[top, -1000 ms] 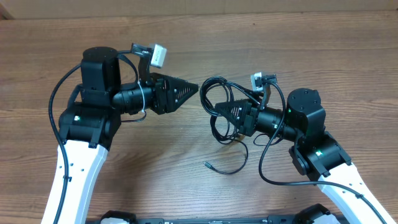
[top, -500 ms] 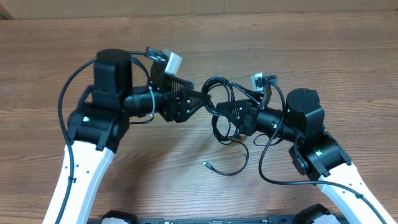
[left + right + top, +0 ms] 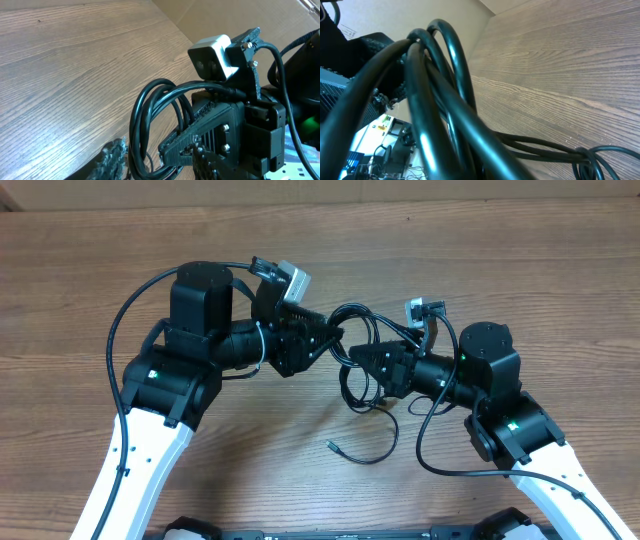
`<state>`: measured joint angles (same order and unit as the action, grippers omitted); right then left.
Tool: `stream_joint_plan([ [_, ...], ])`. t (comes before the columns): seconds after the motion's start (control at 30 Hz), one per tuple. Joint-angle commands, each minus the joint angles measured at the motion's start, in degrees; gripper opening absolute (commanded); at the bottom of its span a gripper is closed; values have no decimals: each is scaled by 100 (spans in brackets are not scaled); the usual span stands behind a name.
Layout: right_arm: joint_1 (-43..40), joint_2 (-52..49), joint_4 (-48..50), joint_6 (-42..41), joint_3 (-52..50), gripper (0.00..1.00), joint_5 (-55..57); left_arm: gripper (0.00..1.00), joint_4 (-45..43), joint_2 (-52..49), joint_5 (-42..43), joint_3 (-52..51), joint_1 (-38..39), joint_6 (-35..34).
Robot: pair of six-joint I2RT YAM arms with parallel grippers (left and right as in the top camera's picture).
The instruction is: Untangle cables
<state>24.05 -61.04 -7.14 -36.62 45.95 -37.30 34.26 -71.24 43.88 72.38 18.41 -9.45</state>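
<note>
Black cables sit mid-frame in the overhead view, gathered into a bundle of loops that stands up off the wooden desk.

Right hand: pressed together on the bundle, pinching it near the middle. The upper loop rises above the fingers. The lower loops hang to the desk, and one free plug end lies at lower centre. Judged purpose: the right arm is acting as a clamp, presenting the coil in the air so single strands can be got at.

Left hand: open around the left side of the raised loop and facing the right hand tip to tip. Its wrist view shows a ribbed finger at lower left, with the loop standing directly ahead. The fingers look spread, holding nothing, though only their edges show. The wrist is rolled over, probably to line the opening up with the plane of the loop.

Step in hand, as judged: the left is closing in for a first hold on one strand. The tangle is not yet loosened.

Risk: the strands lie tight together, so the left may catch several at once.
</note>
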Motion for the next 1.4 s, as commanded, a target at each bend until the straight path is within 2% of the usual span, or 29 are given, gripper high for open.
stream_joint_plan([
  [0.0,22,15,42,66,131,4,-39,36,-22,118,-101,129,52,2],
  [0.17,22,15,68,66,131,4,-236,14,-22,116,-105,127,52,2],
  [0.27,22,15,83,66,131,4,-315,14,-22,116,-103,127,52,2],
  [0.37,22,15,105,66,131,4,-354,19,-22,107,-103,127,52,2],
  [0.43,22,15,103,66,131,4,-354,30,-22,92,-101,127,52,2],
  [0.53,22,15,105,66,131,4,-356,41,-20,48,-83,127,52,0],
  [0.6,22,15,105,66,131,4,-380,40,-15,20,-81,127,57,-4],
  [0.77,22,15,103,66,131,4,-398,13,-22,-68,-81,127,79,-4],
  [0.83,22,15,103,66,131,4,-398,6,-22,-90,-83,127,79,-109],
  [1.37,22,15,7,114,131,4,-372,4,-107,-111,-83,129,72,-177],
])
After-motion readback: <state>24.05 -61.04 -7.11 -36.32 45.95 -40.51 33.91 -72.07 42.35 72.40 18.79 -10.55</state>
